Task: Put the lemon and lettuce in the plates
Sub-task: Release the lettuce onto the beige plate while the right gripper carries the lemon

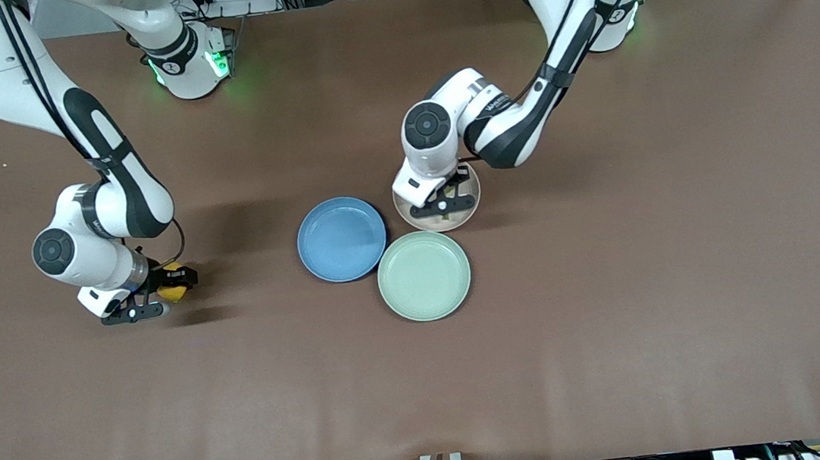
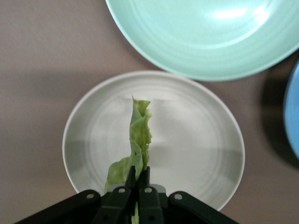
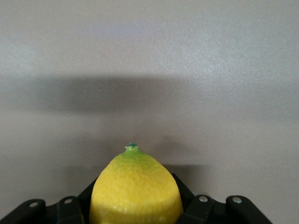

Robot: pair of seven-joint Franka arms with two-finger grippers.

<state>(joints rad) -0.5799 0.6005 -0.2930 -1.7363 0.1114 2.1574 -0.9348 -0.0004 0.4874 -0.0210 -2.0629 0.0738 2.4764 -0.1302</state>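
Observation:
My right gripper [image 1: 170,284] is shut on the yellow lemon [image 3: 135,189], low over bare table toward the right arm's end, well away from the plates. I cannot tell whether the lemon [image 1: 173,291] touches the table. Over the pale beige plate [image 2: 196,140], my left gripper [image 2: 138,176] is shut on the base of a green wrinkly lettuce leaf [image 2: 139,133]. The leaf hangs over the plate's middle. In the front view the left hand [image 1: 444,203] covers most of the beige plate [image 1: 472,191] and hides the lettuce. Beside it, toward the right arm's end, lies the blue plate [image 1: 341,238] with nothing in it.
A mint-green plate [image 1: 424,275] lies nearer the front camera, touching the blue and beige plates; nothing is in it. It also shows in the left wrist view as the mint-green plate [image 2: 210,32], with the blue plate's rim [image 2: 293,116] at the edge. The brown table [image 1: 617,315] stretches wide around the plates.

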